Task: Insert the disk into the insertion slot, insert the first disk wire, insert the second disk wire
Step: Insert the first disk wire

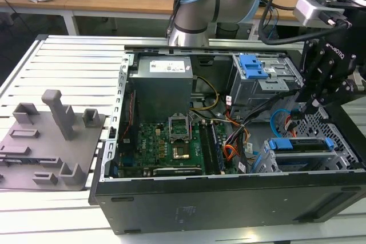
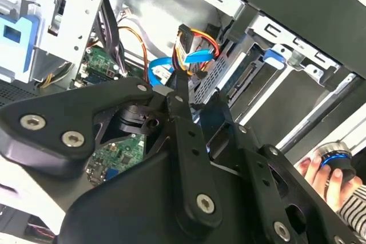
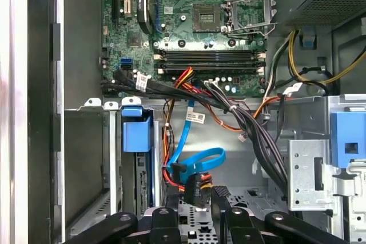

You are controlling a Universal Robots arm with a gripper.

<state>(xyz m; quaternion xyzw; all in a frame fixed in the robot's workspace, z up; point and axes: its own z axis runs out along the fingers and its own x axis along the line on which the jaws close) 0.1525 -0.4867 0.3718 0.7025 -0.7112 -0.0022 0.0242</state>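
An open black steel computer case point(image 1: 229, 198) lies on a ribbed aluminium tabletop point(image 1: 68, 61). Inside it are a green motherboard point(image 3: 189, 27) and a boxy grey power supply point(image 1: 160, 84). On the exterior view's left, a matte grey moulded fixture plate point(image 1: 51, 135) lies close beside the case.

The disk point(image 1: 300, 146), flat and framed in glossy blue plastic, sits in the insertion slot point(image 1: 323, 127), a perforated sheet-metal cage in the case corner at the exterior view's right. Only the disk's blue edge and a strip of its top show.

The black jointed claw point(image 1: 309, 106) hangs just behind the disk, among the cables. It is partly open.

The second disk wire point(image 3: 197, 161), a flat light-blue ribbon, bends in a loop. Beside it the first disk wire point(image 3: 170, 167), thin red, orange and black strands, runs to a dark plug point(image 3: 194, 190). Whether either plug is seated is hidden.

Room is tight here: a thick black cable bundle point(image 3: 251, 130) crosses close by, and the taller grey cage point(image 1: 260, 87) stands near. In the second wrist view a hand point(image 2: 320, 178) rests at a blue-ringed knob point(image 2: 333, 161), cut off by the picture's edge.
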